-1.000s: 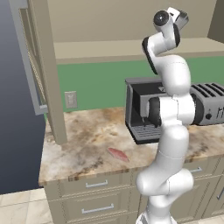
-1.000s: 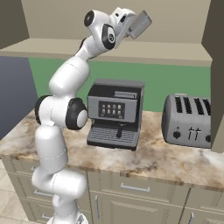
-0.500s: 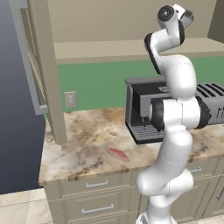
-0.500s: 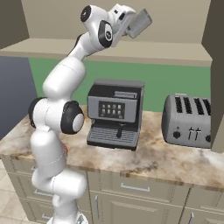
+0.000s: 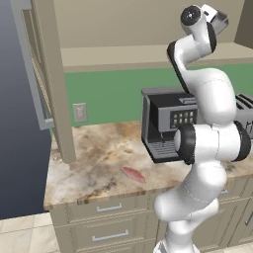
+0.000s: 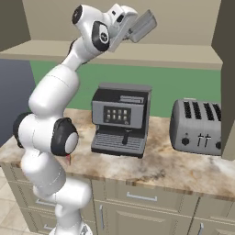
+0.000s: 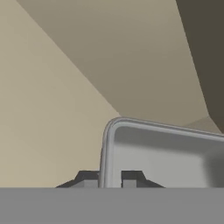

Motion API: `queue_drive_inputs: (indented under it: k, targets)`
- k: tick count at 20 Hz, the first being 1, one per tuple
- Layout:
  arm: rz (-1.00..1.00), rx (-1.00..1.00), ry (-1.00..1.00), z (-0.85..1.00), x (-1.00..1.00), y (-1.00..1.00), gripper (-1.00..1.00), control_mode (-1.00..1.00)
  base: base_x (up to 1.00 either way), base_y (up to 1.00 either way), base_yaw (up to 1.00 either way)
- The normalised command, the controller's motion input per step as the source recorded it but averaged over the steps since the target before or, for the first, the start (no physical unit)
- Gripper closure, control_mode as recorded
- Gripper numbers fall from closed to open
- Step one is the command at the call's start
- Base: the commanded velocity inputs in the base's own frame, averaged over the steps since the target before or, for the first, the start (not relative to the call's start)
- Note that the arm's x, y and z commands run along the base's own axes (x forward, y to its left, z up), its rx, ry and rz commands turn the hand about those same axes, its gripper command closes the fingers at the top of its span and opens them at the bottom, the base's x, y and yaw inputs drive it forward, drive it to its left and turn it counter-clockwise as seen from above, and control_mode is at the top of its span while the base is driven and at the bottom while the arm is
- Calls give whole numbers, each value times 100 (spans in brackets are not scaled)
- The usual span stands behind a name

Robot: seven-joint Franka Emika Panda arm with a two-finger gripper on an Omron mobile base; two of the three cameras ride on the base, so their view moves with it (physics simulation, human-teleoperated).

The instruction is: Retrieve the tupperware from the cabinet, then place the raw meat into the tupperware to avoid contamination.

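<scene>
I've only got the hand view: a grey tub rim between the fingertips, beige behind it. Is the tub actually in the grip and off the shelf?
Observer: Yes. In the right base view the gripper is shut on the tupperware and holds it tilted in the air, in front of the open cabinet and above its shelf.
Operator: Where's the meat?
Observer: The raw meat lies flat on the counter, left of the coffee machine in the left base view.
Operator: Anything else on that counter?
Observer: A toaster stands on the coffee machine's other side.
</scene>
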Motion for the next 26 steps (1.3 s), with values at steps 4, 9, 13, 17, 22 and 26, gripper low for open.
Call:
queue_drive_inputs:
  k: [4,9,13,17,22,26]
  targets:
    - [-6,0,-4,0,-84,28,100,-100,0,0,0]
    - [-7,0,-3,0,-96,37,100,-100,0,0,0]
    - [-6,1,-2,0,-97,42,100,-100,0,0,0]
    - [-5,2,-1,0,-99,46,100,-100,0,0,0]
    - [2,1,-1,-9,-88,56,100,-100,0,0,0]
    - [1,0,0,-32,-73,67,100,-100,0,0,0]
